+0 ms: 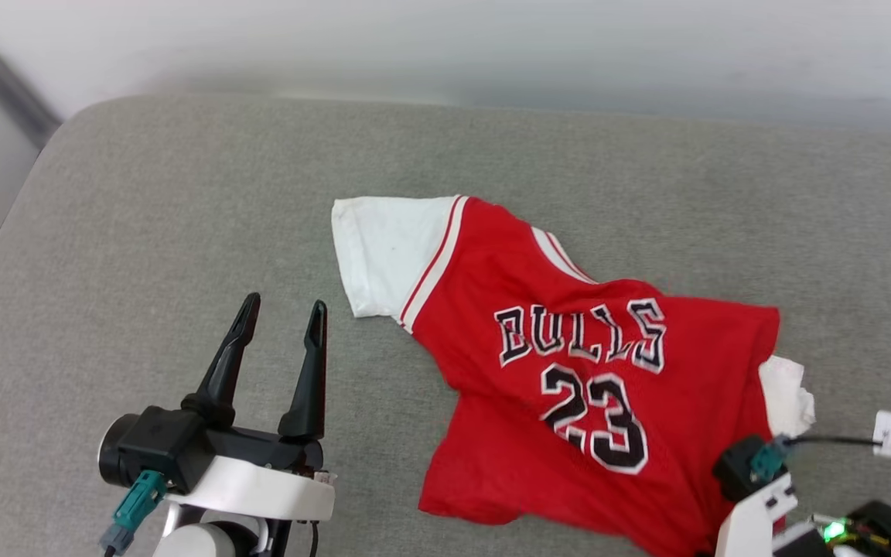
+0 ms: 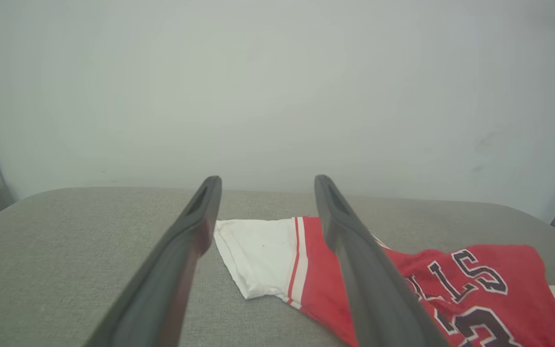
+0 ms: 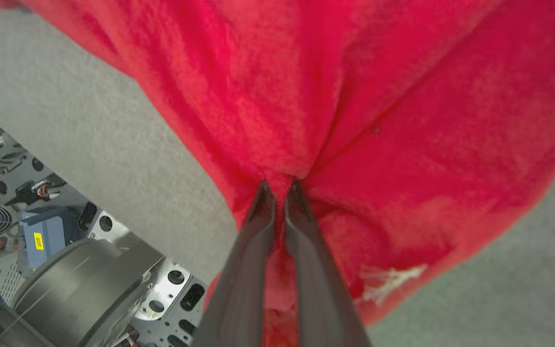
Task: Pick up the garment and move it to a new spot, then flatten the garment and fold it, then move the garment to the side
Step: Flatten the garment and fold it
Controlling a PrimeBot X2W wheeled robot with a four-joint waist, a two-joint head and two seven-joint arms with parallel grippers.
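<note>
The garment (image 1: 569, 371) lies on the cushion (image 1: 182, 193), right of the left claw (image 1: 286, 303), seemingly apart.

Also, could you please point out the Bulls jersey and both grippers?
Bulls jersey (image 1: 592, 363): head view, red chest.
left gripper (image 1: 285, 303): head view, between open fingertips.
right gripper (image 3: 280, 187): right wrist view, between tips pinching red cloth.

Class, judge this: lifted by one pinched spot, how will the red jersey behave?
Probably floppy: the jersey puckers into folds where the right hand pinches it. Likely light: thin cloth bunched in a narrow grip. Loose parts should hang.
</note>
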